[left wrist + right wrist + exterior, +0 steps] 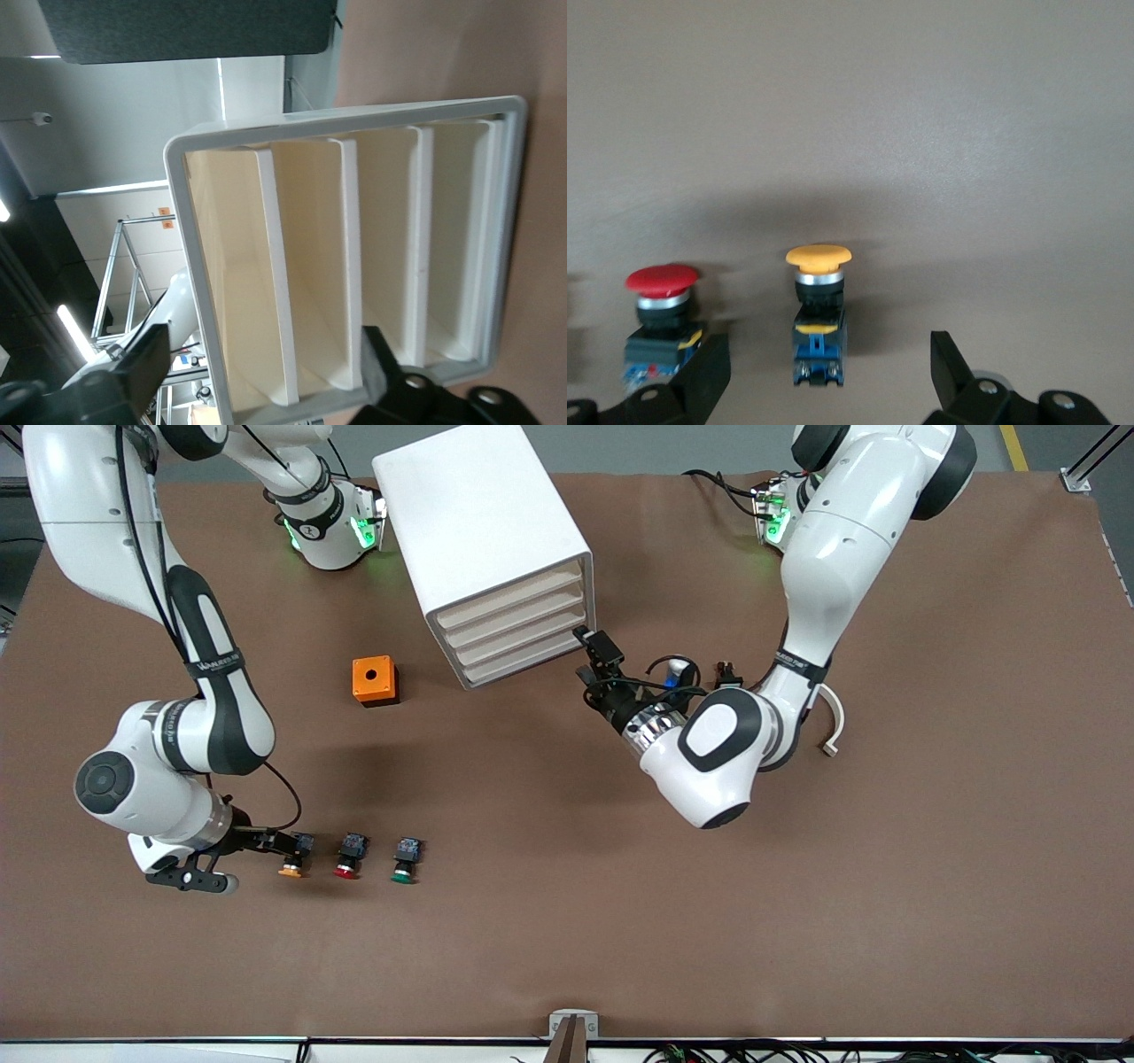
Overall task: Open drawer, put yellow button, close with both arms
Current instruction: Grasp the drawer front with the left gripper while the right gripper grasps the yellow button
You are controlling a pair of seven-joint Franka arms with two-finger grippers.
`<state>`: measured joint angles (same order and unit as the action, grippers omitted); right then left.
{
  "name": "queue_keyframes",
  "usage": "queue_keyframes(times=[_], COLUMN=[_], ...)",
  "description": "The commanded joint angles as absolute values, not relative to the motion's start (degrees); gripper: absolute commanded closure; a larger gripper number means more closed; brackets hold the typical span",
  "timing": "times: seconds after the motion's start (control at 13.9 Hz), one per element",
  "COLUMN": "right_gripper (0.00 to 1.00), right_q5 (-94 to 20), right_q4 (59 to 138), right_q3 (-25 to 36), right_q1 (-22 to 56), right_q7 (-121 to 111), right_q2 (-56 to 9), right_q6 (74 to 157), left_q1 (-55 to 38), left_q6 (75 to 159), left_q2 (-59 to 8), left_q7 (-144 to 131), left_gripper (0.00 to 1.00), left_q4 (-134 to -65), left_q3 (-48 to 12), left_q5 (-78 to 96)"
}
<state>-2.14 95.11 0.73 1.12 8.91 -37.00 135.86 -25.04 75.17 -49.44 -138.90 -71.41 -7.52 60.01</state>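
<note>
- while the drawer (512,590) sits shut, uppermost of four cream fronts in the white cabinet (478,518), the cabinet stands at about twelve o'clock on the brown surface (797,912), its fronts facing the left arm's end.
- the yellow button (293,857) lies at about eight o'clock on the surface, cap toward the front camera, first in a row with the red button (349,856) and the green button (406,860) beside it.
- the right gripper (282,843) is still well above that button; in the right wrist view its fingers (709,376) stand wide to either side of the yellow button (819,310), not touching it, which reads as lining up for a pinch on the body.
- the left gripper (595,657) hovers just in front of the cabinet's drawer fronts; its fingers (383,363) look spread, holding nothing, likely aimed at a drawer lip to pull.
- an orange box (375,680) with a hole sits apart, at the cabinet's seven to eight o'clock, untouched.
</note>
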Motion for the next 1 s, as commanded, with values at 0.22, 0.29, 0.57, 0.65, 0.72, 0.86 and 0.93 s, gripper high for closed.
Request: queue_keyframes(times=[0.22, 0.29, 0.57, 0.65, 0.72, 0.86, 0.93], right_gripper=[0.00, 0.00, 0.00, 0.00, 0.01, 0.01, 0.04], right_q5=[-1.41, -1.23, 1.05, 1.05, 0.97, 0.88, 0.88], right_q4=[94.66, 94.66, 94.66, 94.66, 94.66, 94.75, 94.83], right_q3=[0.97, 0.97, 1.05, 1.05, 1.05, 1.05, 1.05], right_q1=[2.99, 2.81, 2.11, 2.02, 1.93, 1.93, 2.02], right_q7=[15.12, 15.12, 15.12, 15.20, 15.29, 15.38, 15.38], right_q2=[-40.43, -40.60, -42.01, -42.36, -42.36, -42.36, -42.36], right_q6=[137.81, 137.81, 138.07, 138.08, 138.08, 137.90, 137.73], left_q1=[-27.33, -28.03, -29.88, -30.40, -30.76, -31.46, -31.55], left_q6=[73.83, 73.83, 73.83, 73.92, 74.09, 74.44, 74.79], left_q2=[-49.75, -49.75, -49.92, -50.44, -50.62, -51.06, -51.15], left_q7=[-139.66, -139.66, -139.92, -139.92, -139.92, -139.92, -139.83], left_gripper=[0.52, 0.52, 0.52, 0.52, 0.52, 0.52, 0.52], left_q4=[-73.99, -74.44, -75.23, -75.15, -75.15, -75.15, -75.15], left_q3=[-8.78, -8.88, -8.96, -8.96, -8.96, -8.96, -8.96], left_q5=[62.31, 62.31, 63.54, 63.81, 63.90, 63.90, 63.81])
